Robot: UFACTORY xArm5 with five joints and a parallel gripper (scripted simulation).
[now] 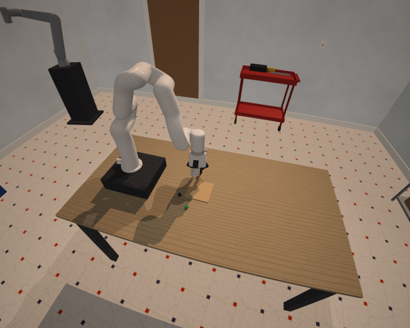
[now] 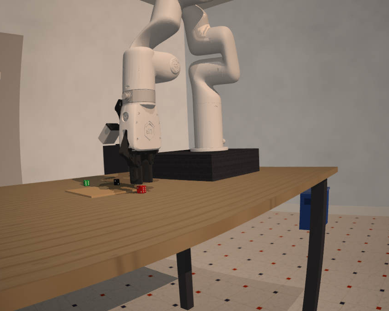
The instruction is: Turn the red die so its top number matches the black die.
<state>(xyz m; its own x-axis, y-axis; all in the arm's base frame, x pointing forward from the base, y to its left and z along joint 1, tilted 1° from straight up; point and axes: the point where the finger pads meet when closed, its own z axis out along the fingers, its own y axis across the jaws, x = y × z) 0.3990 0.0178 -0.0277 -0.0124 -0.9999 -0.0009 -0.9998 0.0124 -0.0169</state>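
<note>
The red die [image 2: 141,189] lies on the table just off one corner of the tan mat [image 2: 94,191]. In the top view only a red speck [image 1: 199,174] shows at my fingertips, beyond the mat's [image 1: 202,191] far edge. My gripper [image 2: 140,180] points straight down and hovers just over the red die, fingers a little apart and empty. The black die [image 2: 116,181] lies on the table beside the mat, also seen in the top view [image 1: 179,194]. I cannot read the top numbers.
A green die [image 1: 186,207] lies on the table near the mat's front corner, also in the exterior view [image 2: 86,182]. My black base block [image 1: 133,174] stands left of the mat. A red cart [image 1: 266,93] stands on the floor far behind.
</note>
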